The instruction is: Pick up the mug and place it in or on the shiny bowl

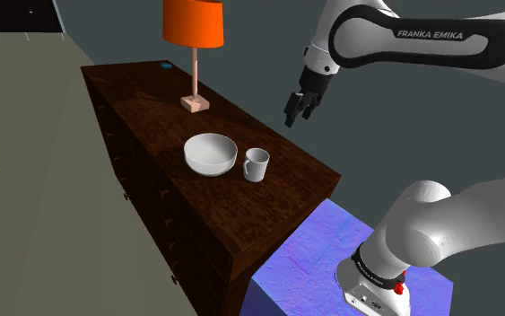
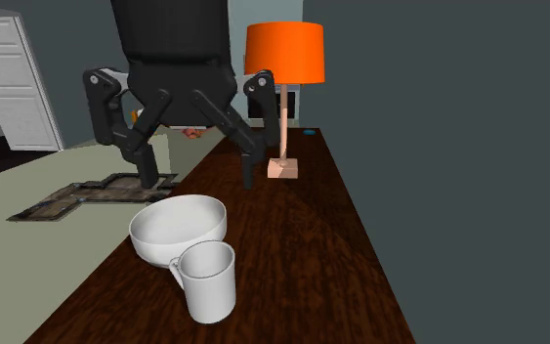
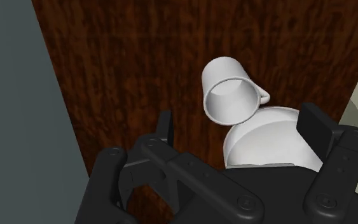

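Dark wooden desk (image 1: 241, 211), read from the shoulder view's left: an orange-shaded lamp (image 1: 193, 27) stands toward the far end, a white bowl (image 1: 210, 153) sits near the middle, and the white mug (image 1: 256, 165) stands upright on the desk just to the bowl's right, its handle turned toward the bowl. Further right, the black pincer (image 1: 298, 115) hangs in the air above the mug and apart from it, fingers spread wide and holding nothing. The blue-topped stand (image 1: 331, 260) sits at the lower right.
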{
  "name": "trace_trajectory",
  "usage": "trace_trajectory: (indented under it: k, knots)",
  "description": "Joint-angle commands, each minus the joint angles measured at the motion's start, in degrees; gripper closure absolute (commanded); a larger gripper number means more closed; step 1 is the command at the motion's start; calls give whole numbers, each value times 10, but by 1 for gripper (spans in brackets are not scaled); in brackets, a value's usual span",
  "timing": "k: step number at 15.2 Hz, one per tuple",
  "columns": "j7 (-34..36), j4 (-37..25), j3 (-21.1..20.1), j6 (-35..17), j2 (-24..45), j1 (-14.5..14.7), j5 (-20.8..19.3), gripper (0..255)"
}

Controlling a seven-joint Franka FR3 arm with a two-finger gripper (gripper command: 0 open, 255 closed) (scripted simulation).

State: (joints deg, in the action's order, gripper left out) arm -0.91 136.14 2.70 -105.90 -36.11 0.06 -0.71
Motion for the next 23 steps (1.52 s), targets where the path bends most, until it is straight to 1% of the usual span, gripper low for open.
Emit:
trace_trajectory:
  k: [1,7,13,21,23]
  knots:
    - [-2,9,3,-35,33,2,4,0]
    - [-22,12,19,-126,144,6,19,0]
    - [-49,-10,32,-205,269,12,45,0]
    - [-57,14,31,-270,312,15,55,0]
    - [-57,14,31,-270,312,15,55,0]
